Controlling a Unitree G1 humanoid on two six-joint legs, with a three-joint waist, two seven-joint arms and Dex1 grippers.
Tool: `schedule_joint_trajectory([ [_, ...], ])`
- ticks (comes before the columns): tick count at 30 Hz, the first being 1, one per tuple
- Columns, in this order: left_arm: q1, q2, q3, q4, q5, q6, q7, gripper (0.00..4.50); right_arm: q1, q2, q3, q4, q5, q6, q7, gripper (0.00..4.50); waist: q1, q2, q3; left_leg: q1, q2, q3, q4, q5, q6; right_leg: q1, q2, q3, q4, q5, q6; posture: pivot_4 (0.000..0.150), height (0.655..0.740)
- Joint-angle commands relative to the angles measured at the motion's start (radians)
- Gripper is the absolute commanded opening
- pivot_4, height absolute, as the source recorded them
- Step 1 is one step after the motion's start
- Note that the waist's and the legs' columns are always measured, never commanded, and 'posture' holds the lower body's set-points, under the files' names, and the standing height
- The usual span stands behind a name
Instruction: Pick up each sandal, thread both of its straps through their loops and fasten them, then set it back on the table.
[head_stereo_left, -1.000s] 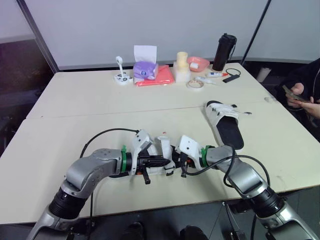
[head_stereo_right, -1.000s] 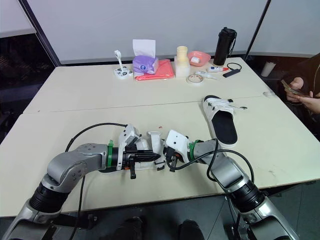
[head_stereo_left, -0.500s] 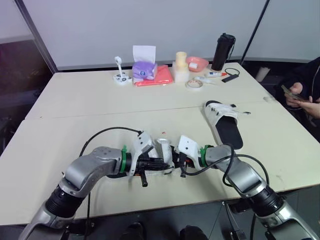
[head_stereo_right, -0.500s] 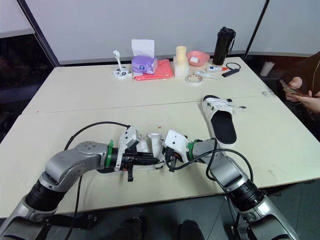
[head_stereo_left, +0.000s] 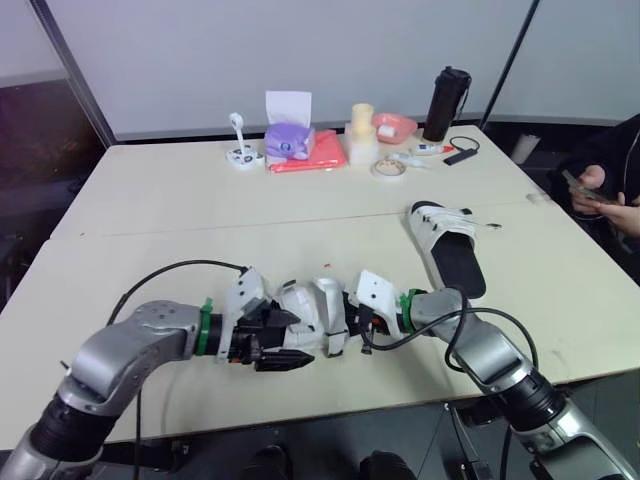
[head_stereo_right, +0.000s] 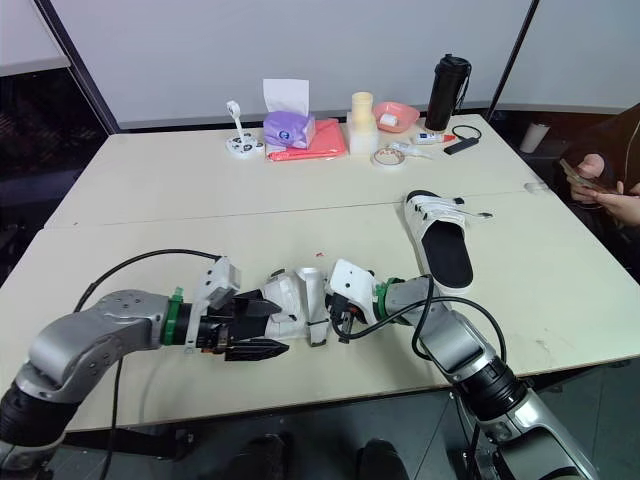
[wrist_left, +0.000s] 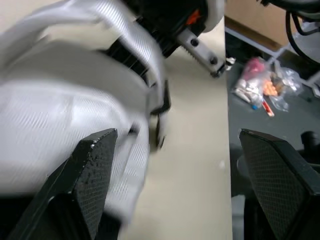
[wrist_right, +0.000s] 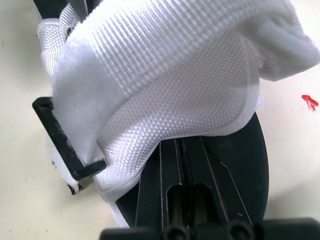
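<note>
Firstly, at the left, the left gripper (head_stereo_left: 296, 338) stands released, its two black fingers spread well apart on either side of the left end of the nearer white-strapped, black-soled sandal (head_stereo_left: 328, 305); the sandal lies directly ahead of this gripper, touching or almost touching it; centrally, the sandal rests low over the pale beige surface (head_stereo_left: 200, 215) close to its near edge, its long axis running roughly across from one gripper to the other; a black rectangular plastic loop (wrist_right: 64, 142) sits at the edge of one broad white woven strap; at the right end, the right gripper (head_stereo_left: 352, 318) has its fingers closed together and pushed in along the black insole beneath that strap, though whether they pinch anything cannot be told; judged from this layout, the left arm is the freer to take a strap end, the right to steady the sole; farther right, well apart, a second sandal of the same kind (head_stereo_left: 452, 255) lies flat, long axis pointing away from the robot.
</note>
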Motion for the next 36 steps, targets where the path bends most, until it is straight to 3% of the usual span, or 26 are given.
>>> schedule_joint_trajectory([
  [1,0.088,0.044,0.067,-0.081,-0.059,-0.045,-0.074,4.08,0.037,-0.014,0.056,0.105,-0.056,0.034,0.004,0.00,0.000,0.000,0.000,0.000,0.000,0.000,0.000,0.000,0.000,0.000,0.000,0.000,0.000,0.000,0.000,0.150,0.7400],
  [3,0.137,0.050,0.060,-0.091,-0.031,-0.090,-0.082,4.08,0.036,-0.016,0.056,0.108,-0.058,0.030,0.008,0.00,0.001,0.001,0.000,0.000,0.001,0.000,0.000,0.000,-0.001,0.000,0.000,0.000,0.000,0.000,0.000,0.150,0.7400],
  [12,0.190,-0.141,-0.061,0.050,0.154,-0.320,0.016,4.08,0.032,-0.025,0.056,0.102,-0.066,0.030,0.031,0.00,0.004,0.001,-0.001,0.000,0.000,0.000,0.000,-0.001,-0.002,0.000,-0.001,0.001,-0.002,0.000,-0.001,0.150,0.7400],
  [21,0.217,-0.191,-0.159,0.189,0.267,-0.459,-0.017,4.08,0.040,-0.039,0.048,0.075,-0.062,0.049,0.042,0.00,0.005,0.003,-0.004,0.000,0.000,0.000,-0.001,-0.001,-0.002,0.000,-0.001,0.000,-0.003,0.000,-0.001,0.150,0.7400],
  [32,0.208,-0.284,-0.207,0.249,0.279,-0.454,0.015,4.08,0.046,-0.037,0.044,0.066,-0.065,0.060,0.039,0.00,0.019,0.007,-0.016,0.001,0.000,0.000,-0.001,-0.001,-0.002,0.001,-0.002,0.000,-0.003,0.000,-0.001,0.150,0.7400],
  [36,0.207,-0.284,-0.196,0.203,0.222,-0.393,0.000,4.08,0.049,-0.040,0.040,0.061,-0.064,0.065,0.039,0.00,0.024,0.005,-0.019,0.001,0.000,0.000,-0.001,-0.001,-0.002,0.002,-0.002,0.000,-0.003,0.000,-0.001,0.150,0.7400],
])
